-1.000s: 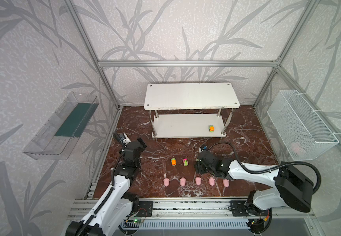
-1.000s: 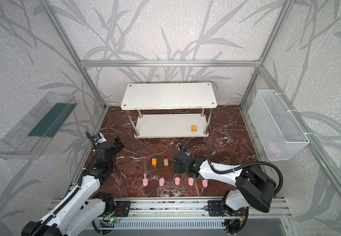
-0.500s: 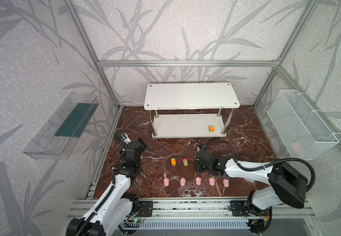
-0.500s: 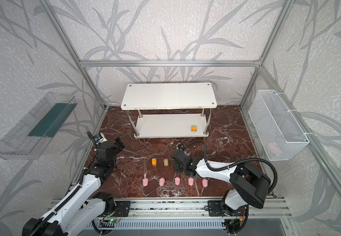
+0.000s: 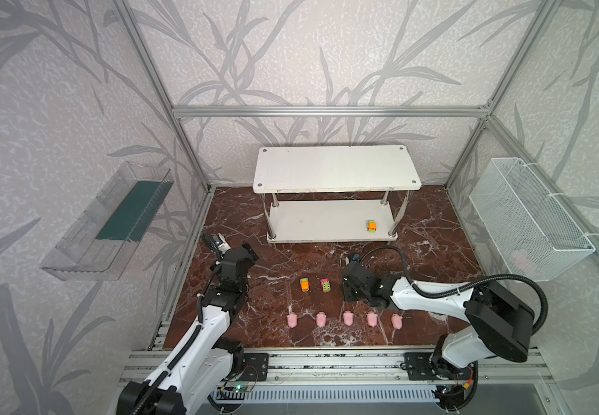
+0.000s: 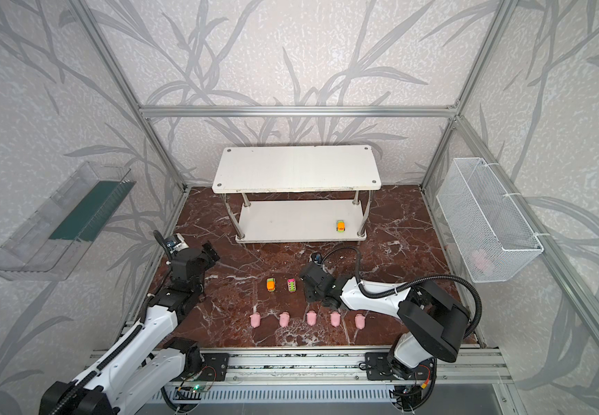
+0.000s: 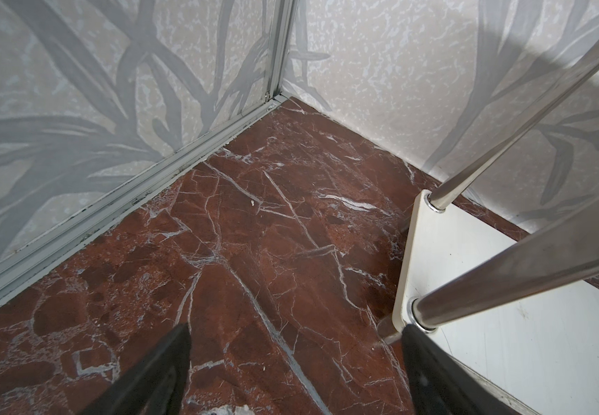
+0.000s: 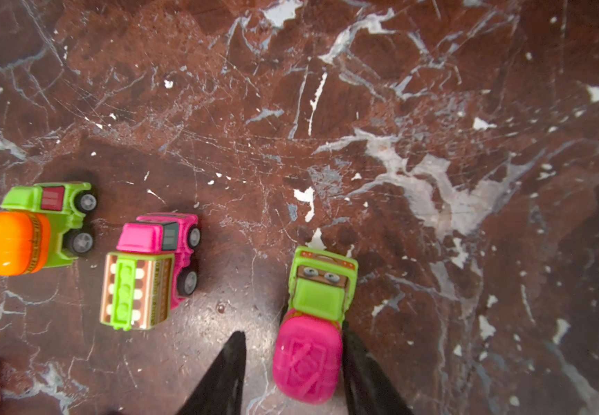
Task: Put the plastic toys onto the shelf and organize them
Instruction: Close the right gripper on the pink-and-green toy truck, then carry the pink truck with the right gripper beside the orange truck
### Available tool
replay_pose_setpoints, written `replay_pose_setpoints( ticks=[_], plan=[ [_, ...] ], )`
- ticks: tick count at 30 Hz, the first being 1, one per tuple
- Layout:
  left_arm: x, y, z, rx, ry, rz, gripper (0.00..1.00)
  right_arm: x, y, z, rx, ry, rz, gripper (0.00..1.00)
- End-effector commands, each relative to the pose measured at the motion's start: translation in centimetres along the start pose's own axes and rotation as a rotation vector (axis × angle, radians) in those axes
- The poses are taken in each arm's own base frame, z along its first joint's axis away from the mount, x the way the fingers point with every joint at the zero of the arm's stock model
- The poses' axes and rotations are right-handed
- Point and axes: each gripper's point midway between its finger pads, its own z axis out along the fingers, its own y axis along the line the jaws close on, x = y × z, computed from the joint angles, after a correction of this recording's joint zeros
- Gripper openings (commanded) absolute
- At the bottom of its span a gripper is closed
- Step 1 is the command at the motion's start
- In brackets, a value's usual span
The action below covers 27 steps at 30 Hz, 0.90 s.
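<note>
My right gripper (image 8: 292, 332) is low over the marble floor, open, straddling a green toy car with a pink back (image 8: 312, 323). One finger touches the car's side; the other stands a little apart. In both top views that gripper (image 5: 349, 291) hides this car. A pink car (image 5: 325, 285) and an orange-and-green car (image 5: 305, 285) stand just to its left. Several pink pigs (image 5: 348, 317) form a row nearer the front. Another orange car (image 5: 371, 225) sits on the lower tier of the white shelf (image 5: 334, 169). My left gripper (image 7: 296, 330) is open and empty beside the shelf's left end (image 7: 506, 341).
A clear plastic tray (image 5: 111, 222) hangs on the left wall. On the right wall hangs a white wire basket (image 5: 528, 219) with something pale pink (image 5: 521, 257) inside. Aluminium frame posts and a front rail (image 5: 326, 363) bound the floor.
My right gripper's jaws have narrowed around the green-and-pink car, and that arm has edged slightly left. The left arm has not moved.
</note>
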Motion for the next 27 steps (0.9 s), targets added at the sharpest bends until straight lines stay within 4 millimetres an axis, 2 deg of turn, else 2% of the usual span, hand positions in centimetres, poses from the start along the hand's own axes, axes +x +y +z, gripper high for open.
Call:
replay_pose_setpoints(
  ticks=[1, 7, 16, 22, 27],
  plan=[
    [-0.4, 0.2, 0.0, -0.012, -0.022, -0.021, 0.89, -0.5, -0.3, 0.0, 0.025, -0.007, 0.002, 0.43],
    [-0.5, 0.3, -0.1, -0.015, -0.026, -0.022, 0.89, -0.5, -0.4, 0.3, 0.033, 0.000, -0.004, 0.42],
    [-0.6, 0.2, -0.2, -0.013, -0.027, -0.025, 0.89, -0.3, -0.7, 0.2, 0.061, 0.025, -0.016, 0.32],
    [-0.5, 0.2, -0.1, -0.013, -0.026, -0.027, 0.89, -1.6, -0.6, -1.4, 0.065, -0.002, -0.034, 0.27],
    [-0.6, 0.1, -0.1, -0.010, -0.026, -0.029, 0.89, -3.6, -0.6, -3.2, 0.080, -0.065, -0.055, 0.27]
  ],
)
